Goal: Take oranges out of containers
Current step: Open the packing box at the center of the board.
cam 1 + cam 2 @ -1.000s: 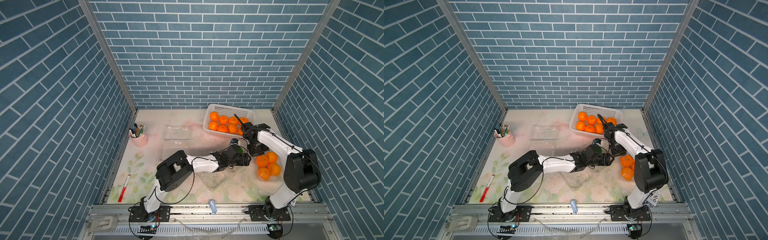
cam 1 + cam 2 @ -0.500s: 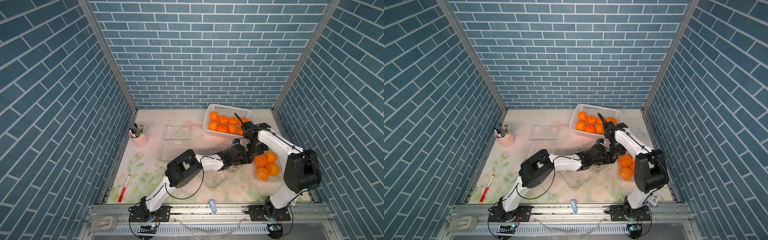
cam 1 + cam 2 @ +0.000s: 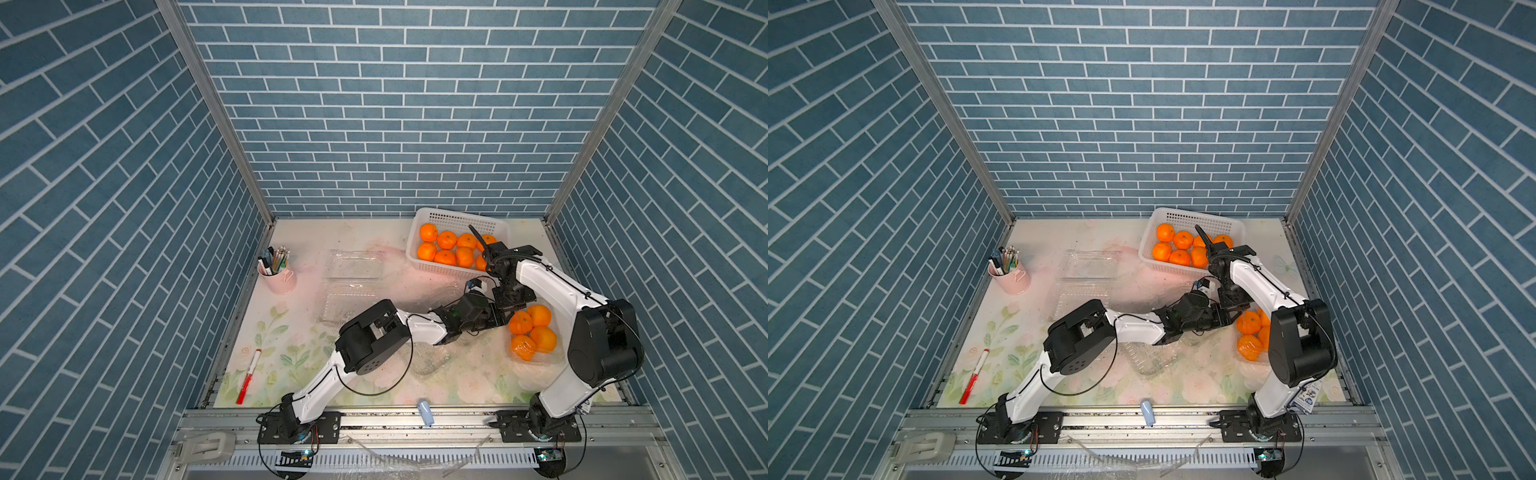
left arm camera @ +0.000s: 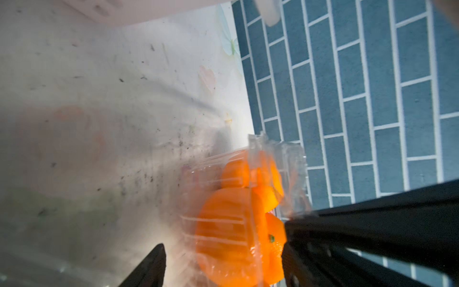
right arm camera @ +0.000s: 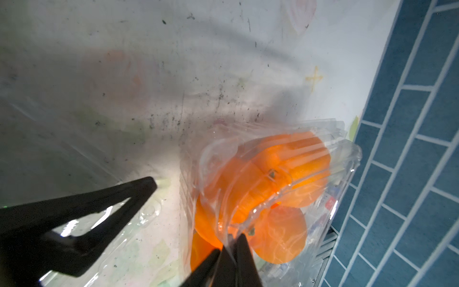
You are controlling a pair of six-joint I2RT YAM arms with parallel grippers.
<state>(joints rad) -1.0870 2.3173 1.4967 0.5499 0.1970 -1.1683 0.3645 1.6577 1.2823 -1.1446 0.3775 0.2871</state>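
Filled container (image 3: 536, 363), long axis front-to-back

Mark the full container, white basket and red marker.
full container (image 5: 350, 159): right wrist view, clear corner rim.
white basket (image 3: 457, 217): a top view, far perforated wall.
red marker (image 3: 245, 386): a top view, red barrel.

Your left arm stretches toward the right one, left gripper (image 4: 223, 238) spread wide; your right gripper (image 5: 231, 246) is pinched tight on the container (image 5: 347, 155) rim.
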